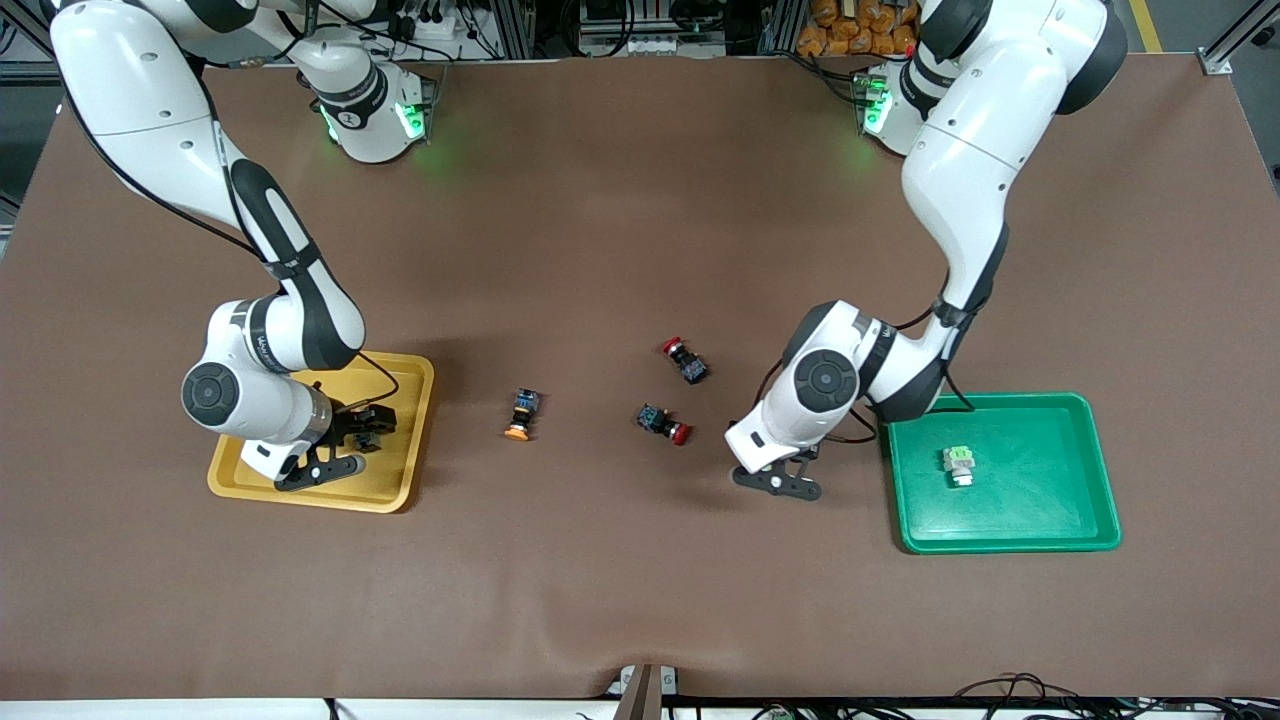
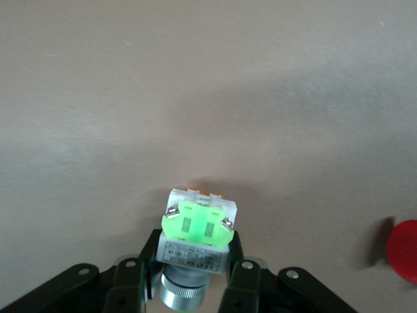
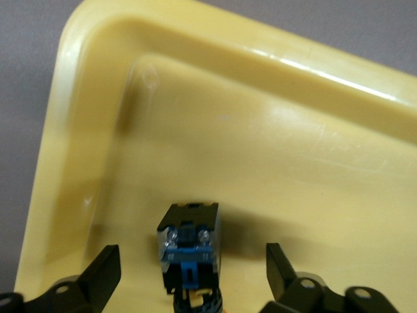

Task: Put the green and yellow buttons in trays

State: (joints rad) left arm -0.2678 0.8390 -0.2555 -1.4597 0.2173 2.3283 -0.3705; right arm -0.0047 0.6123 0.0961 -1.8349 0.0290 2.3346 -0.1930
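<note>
Two pale green push-buttons: one in green plastic tray (image 1: pixel 1095 470), one (image 2: pixel 197 229) clamped by left gripper (image 2: pixel 189 277) | two orange-capped: one on brown table (image 1: pixel 600 580), one (image 3: pixel 189 251) between spread right gripper (image 3: pixel 189 277) fingers in yellow plastic tray (image 3: pixel 98 117) | two red-capped on table

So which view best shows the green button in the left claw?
The left wrist view: the green button sits clamped between the left claw fingers over bare table. The front view hides it under the arm; the right wrist view shows only the yellow tray and a black-blue button.

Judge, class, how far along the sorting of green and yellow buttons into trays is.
Done: one green button lies in the green tray; the open right gripper has a black-blue button in the yellow tray. In hand: left gripper shut on second green button. Left: yellow button on the table.
</note>
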